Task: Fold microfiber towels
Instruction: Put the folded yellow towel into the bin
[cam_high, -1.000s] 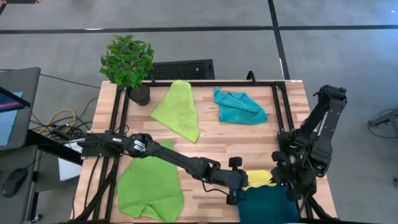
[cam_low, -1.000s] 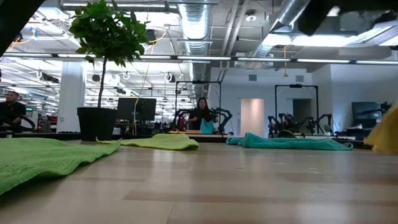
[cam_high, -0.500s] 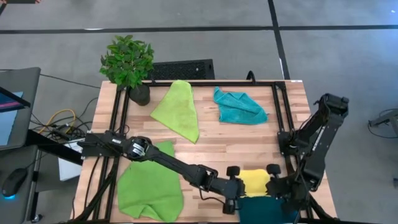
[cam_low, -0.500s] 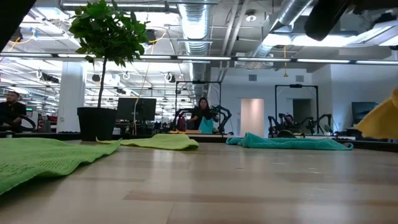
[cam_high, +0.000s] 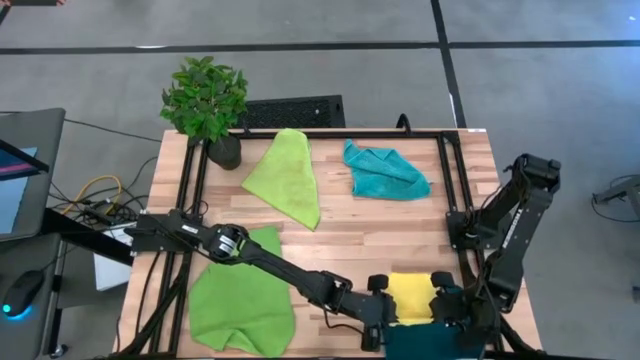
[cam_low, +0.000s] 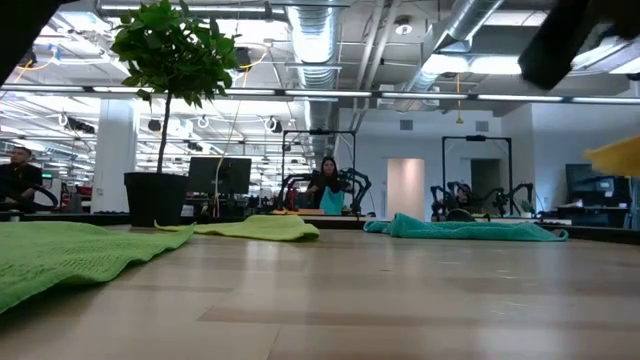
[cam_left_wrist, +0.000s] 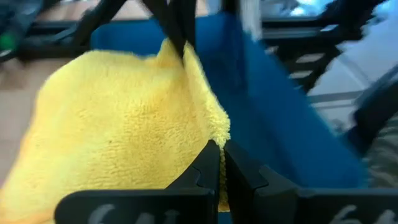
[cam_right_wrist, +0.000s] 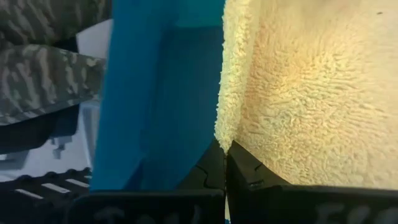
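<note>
Both hands have moved toward the near edge of the table (cam_high: 340, 235) over the last second, carrying the yellow towel (cam_high: 411, 296) with them. A second ago the left hand (cam_high: 378, 318) sat farther in and the towel showed only as a small bunched strip beside the right hand (cam_high: 447, 310); now the cloth lies stretched between the two as a flat rectangle, just above a blue bin (cam_high: 430, 341) at the table's front edge. Each hand is pinched shut on a corner or edge of the yellow towel. My reading is that the cloth is being pulled taut and drawn back, a set-up for a fold (or for laying it down squarely), so this towel is mid-handling and no fold on it is finished.

The other three towels lie untouched: a lime green towel (cam_high: 241, 300) spread at the near left, a second lime green towel (cam_high: 285, 176) and the turquoise towel (cam_high: 384, 171) toward the far side near the potted plant (cam_high: 207, 104).

The wrist views show what the high view cannot: the dark fingers (cam_left_wrist: 208, 167) closed tight on the fluffy yellow edge, with the blue wall right behind. The low view catches only a yellow corner raised at its right margin, clear of the tabletop.
</note>
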